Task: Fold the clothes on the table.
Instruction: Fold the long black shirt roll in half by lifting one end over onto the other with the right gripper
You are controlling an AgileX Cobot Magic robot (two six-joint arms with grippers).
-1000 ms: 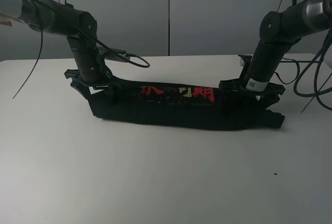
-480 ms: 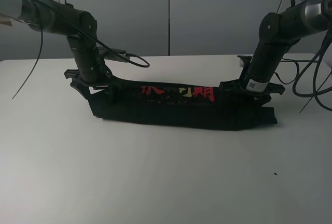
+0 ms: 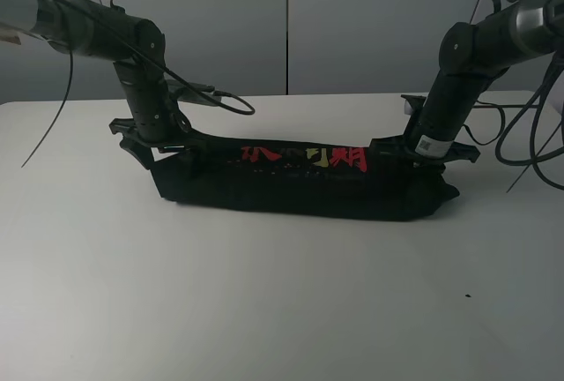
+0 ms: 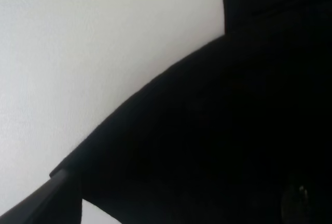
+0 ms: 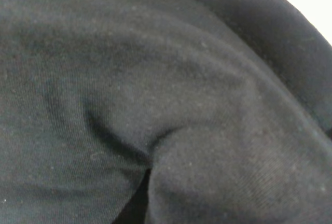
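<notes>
White table (image 3: 264,310), folded black T-shirt (image 3: 300,194), left end effector (image 3: 152,150) spread wide, right end effector (image 3: 425,155) unclear

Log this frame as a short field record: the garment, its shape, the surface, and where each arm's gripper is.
garment: black cotton T-shirt with red and yellow print
shape: folded into a long narrow band, print along its far edge
surface: plain white table
left gripper: at the band's left end, jaws open
right gripper: down on the band's right end; jaws hidden by bunched cloth
</notes>
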